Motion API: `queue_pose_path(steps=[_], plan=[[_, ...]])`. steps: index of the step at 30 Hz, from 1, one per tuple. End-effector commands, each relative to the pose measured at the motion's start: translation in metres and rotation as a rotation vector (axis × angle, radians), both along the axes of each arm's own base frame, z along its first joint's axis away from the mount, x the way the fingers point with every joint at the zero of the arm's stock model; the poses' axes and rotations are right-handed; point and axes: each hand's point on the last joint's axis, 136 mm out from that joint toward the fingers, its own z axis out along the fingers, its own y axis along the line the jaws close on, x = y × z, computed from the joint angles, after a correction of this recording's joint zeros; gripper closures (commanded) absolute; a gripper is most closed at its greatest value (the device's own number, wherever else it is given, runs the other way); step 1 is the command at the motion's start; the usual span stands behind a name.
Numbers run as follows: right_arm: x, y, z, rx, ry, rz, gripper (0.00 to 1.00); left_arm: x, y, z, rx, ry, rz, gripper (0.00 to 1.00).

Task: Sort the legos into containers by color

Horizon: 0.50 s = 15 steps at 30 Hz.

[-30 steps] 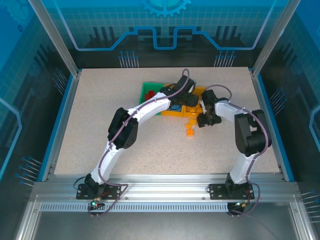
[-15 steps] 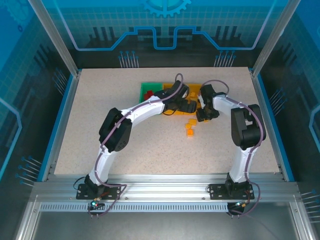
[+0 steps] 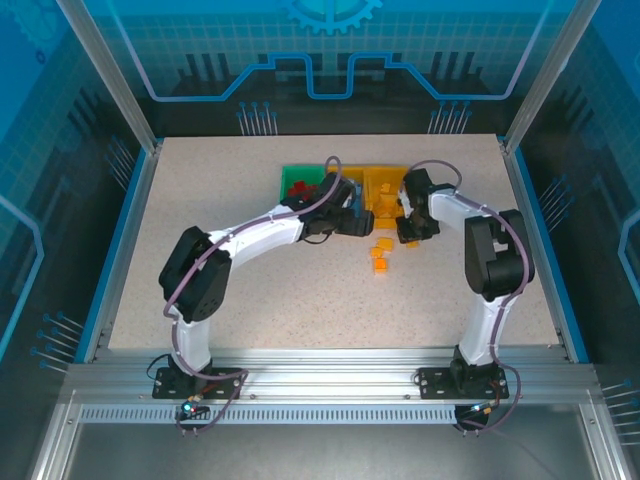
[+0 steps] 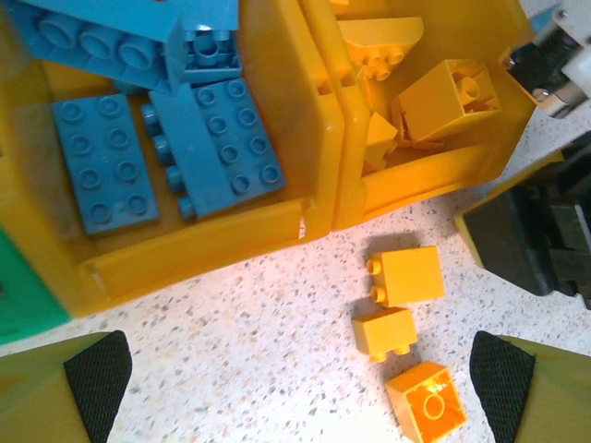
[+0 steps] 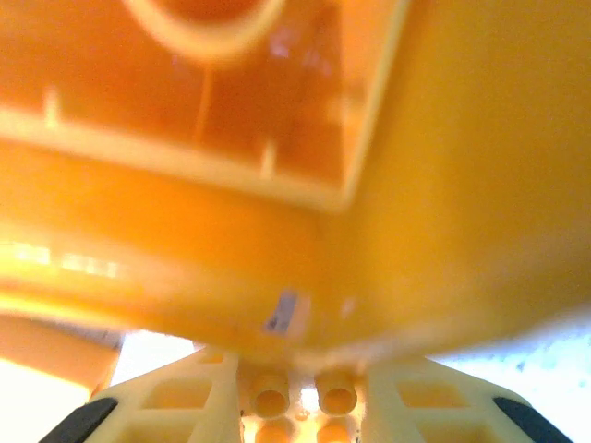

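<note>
Item: sorting in progress on the speckled table (image 3: 200, 220), listed left to right. Green bin (image 3: 293, 178), upper centre of the top view, is holding red bricks (image 3: 303, 188). Middle bin (image 4: 222, 235), upper left of the left wrist view, is holding blue bricks (image 4: 175, 138), several lying flat with studs up. Left gripper (image 4: 300, 383) is hovering with jaws spread wide and nothing between them, its pads (image 4: 97, 378) sitting at the bottom corners of that view, just in front of the bins. Right bin (image 4: 434, 171), upper right, is holding yellow bricks (image 4: 448, 92) in a loose jumble. Loose bricks (image 4: 388, 332), three yellow ones, are lying on the table just in front of the right bin, bunched close together. Right gripper (image 3: 410, 237) is sitting just beside that bin's near corner, right of centre in the top view. Its jaws are drawn in, apparently clamping a yellow brick (image 5: 305, 401) whose studs are showing at the bottom centre of the right wrist view. That view is too blurred to confirm the hold. Hazards, as judged: the loose bricks are lying so close that wide jaws could straddle two or knock one away. The grippers are working near each other and could collide. Two bins are sharing one colour, so a yellow brick could land among the blue. The right wrist is crowding the orange plastic and could shove the row.
</note>
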Motion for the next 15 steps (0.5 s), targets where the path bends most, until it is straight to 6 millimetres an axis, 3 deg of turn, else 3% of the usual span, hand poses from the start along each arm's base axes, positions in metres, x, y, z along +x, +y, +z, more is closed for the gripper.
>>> queue_pose_path(steps=[1,6,10,15], plan=[[-0.018,0.003,0.024,0.071,0.028,-0.049,0.7,-0.002,0.014,0.009,-0.008,-0.027,0.047,0.01],[-0.004,0.014,0.068,0.139,-0.048,-0.061,0.69,-0.012,0.025,-0.007,0.013,0.006,0.066,0.01],[0.019,0.022,0.1,0.19,-0.126,-0.078,0.68,-0.021,0.032,-0.02,0.028,0.036,0.081,0.01],[0.061,0.027,0.115,0.224,-0.185,-0.146,0.69,-0.035,0.033,-0.039,0.017,0.096,0.083,0.01]])
